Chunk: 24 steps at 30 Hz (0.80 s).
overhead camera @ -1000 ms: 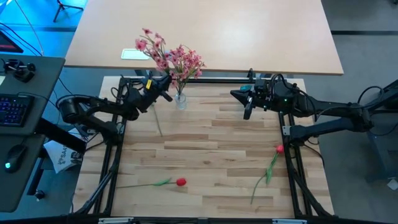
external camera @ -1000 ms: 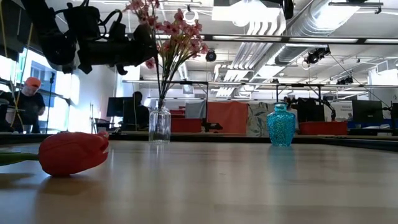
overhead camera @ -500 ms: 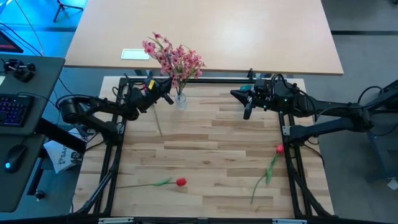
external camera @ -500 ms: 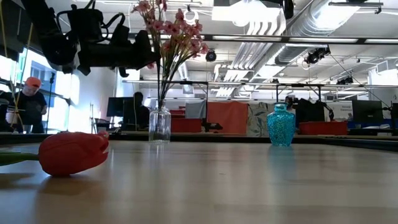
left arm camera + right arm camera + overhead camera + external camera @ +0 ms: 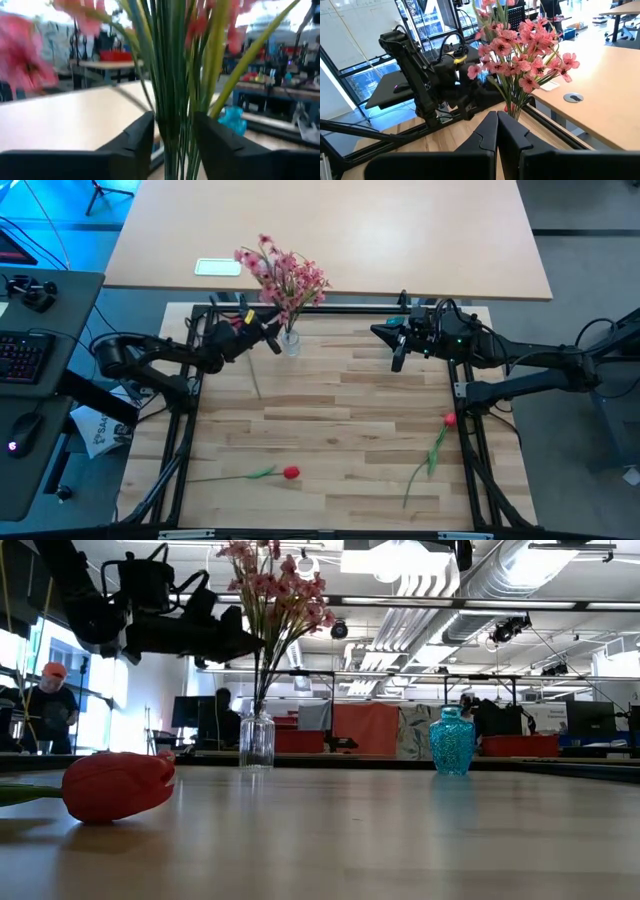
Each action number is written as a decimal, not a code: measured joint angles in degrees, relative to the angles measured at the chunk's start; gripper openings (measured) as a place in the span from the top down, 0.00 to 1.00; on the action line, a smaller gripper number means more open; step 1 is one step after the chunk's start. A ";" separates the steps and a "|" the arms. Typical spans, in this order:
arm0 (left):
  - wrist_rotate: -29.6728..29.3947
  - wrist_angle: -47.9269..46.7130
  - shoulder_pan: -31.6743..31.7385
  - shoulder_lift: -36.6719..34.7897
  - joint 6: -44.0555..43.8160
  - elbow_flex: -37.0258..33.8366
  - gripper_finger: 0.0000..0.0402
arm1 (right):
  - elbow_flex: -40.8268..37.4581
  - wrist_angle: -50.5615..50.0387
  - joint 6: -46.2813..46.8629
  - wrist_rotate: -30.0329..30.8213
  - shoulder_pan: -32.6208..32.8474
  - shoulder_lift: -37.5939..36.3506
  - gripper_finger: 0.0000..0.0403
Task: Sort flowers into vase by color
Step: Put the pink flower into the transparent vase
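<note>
Nearest us, at six o'clock, a red tulip (image 5: 290,472) lies flat; at four, another red tulip (image 5: 449,419); at eleven our left gripper (image 5: 271,335) sits open around the pink sprays (image 5: 283,272) in the glass vase (image 5: 290,343); at one our right gripper (image 5: 397,361) hangs closed, empty.

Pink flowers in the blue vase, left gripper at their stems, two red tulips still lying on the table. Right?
Not the blue vase: the low view shows the pink flowers in the clear glass vase; the blue vase is empty. Left gripper, both tulips: correct.
</note>
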 joint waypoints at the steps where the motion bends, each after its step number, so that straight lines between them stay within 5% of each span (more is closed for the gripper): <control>1: 0.02 -1.53 0.00 -0.32 -0.36 0.00 0.65 | 0.00 0.00 0.00 0.00 0.00 0.00 1.00; 10: 2.52 -14.15 -0.03 -6.38 -2.63 -0.04 0.47 | 0.00 0.00 0.46 0.00 0.00 0.00 1.00; 24: 1.03 -22.15 0.27 -15.93 3.36 0.33 0.46 | 0.00 -0.02 -0.17 -0.01 0.00 0.00 1.00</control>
